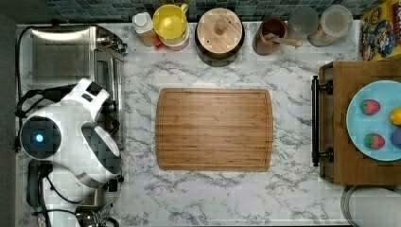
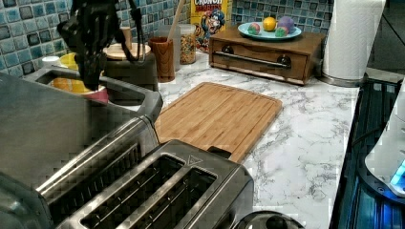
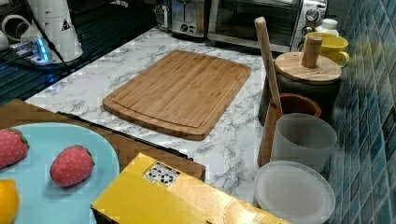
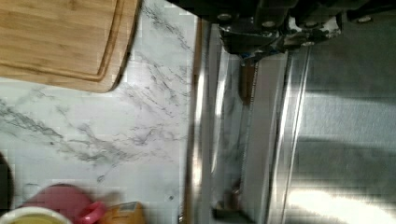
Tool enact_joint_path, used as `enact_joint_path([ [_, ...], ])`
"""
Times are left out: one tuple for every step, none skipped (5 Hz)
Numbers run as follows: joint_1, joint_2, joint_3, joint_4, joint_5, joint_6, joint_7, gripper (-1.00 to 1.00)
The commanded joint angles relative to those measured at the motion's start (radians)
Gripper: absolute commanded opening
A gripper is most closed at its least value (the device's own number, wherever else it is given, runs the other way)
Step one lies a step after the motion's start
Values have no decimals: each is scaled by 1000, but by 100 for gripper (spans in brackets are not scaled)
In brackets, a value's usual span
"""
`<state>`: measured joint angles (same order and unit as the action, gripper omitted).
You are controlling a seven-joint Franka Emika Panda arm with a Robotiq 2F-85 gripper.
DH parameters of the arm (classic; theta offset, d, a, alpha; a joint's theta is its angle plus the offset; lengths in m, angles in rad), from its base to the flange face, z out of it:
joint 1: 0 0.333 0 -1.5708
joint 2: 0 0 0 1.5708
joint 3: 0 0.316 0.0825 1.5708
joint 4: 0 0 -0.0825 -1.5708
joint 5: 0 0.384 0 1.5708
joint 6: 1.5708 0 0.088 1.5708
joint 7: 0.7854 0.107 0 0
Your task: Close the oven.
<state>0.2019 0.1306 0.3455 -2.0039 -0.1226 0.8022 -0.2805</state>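
Note:
The oven is a large brushed-steel box at the top view's left edge. In the right view the oven shows its glass door standing upright against its front, with knobs beside it. My gripper hangs pointing down just above the oven's top, near its front edge. In the wrist view, my gripper sits over the steel top, close to the door's bar handle. My white arm covers the oven's near part in the top view.
A two-slot toaster stands beside the oven. A bamboo cutting board lies mid-counter. Jars, a yellow cup and a lidded pot line the back wall. A wooden drawer box carries a blue plate of fruit.

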Motion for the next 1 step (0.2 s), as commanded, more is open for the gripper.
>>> enact_joint_path([
  [-8,-164,-11,-8,50,42,67,-100],
])
